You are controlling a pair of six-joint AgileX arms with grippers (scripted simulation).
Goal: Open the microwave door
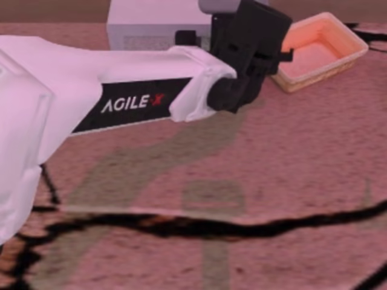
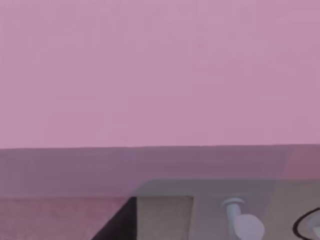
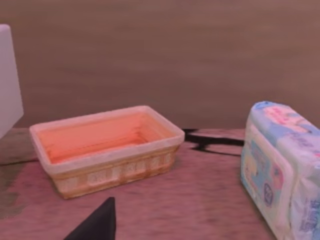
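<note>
Top view, boxy white microwave (image 1: 154, 27), woven basket (image 1: 319, 51)

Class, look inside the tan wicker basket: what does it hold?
The tan wicker basket shows only its bare orange floor in the right wrist view; in the top view, the left gripper covers one corner.

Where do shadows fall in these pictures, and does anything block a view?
Top view: the left arm casts a wide grey shadow on the table and hides the right part of the microwave. Left wrist view: a close flat surface fills most of it. Right wrist view: the basket is evenly lit.
</note>
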